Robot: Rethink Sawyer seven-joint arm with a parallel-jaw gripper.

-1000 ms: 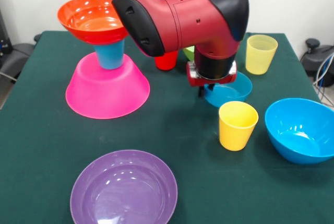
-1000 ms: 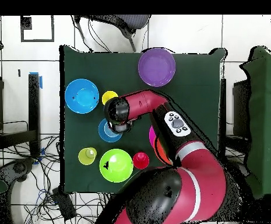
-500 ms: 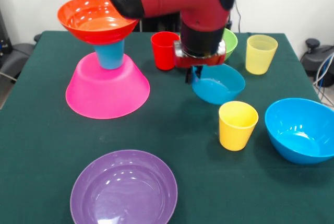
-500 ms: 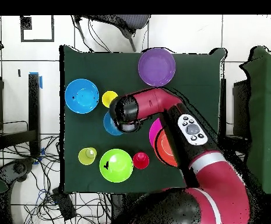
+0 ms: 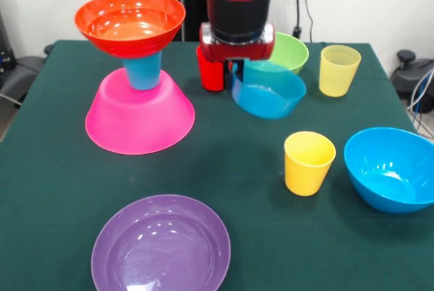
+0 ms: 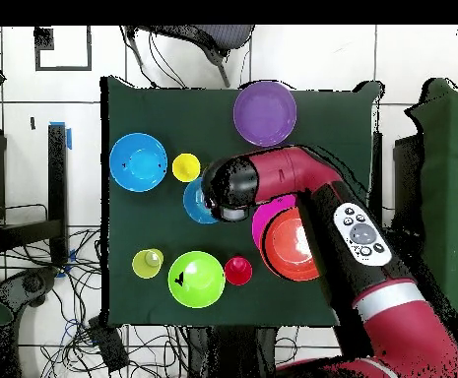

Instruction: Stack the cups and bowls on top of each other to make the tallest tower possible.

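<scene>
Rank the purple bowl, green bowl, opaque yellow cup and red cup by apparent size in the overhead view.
1. purple bowl
2. green bowl, slightly smaller
3. opaque yellow cup and red cup: they look about alike, too close to rank.

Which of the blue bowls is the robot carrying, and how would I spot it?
Start at the tower, the upside-down pink bowl topped by a blue cup and an orange bowl, then look to its right in the front view. There the small blue bowl hangs tilted off the table, its rim pinched by the gripper. The other blue bowl is bigger and rests on the cloth.
</scene>
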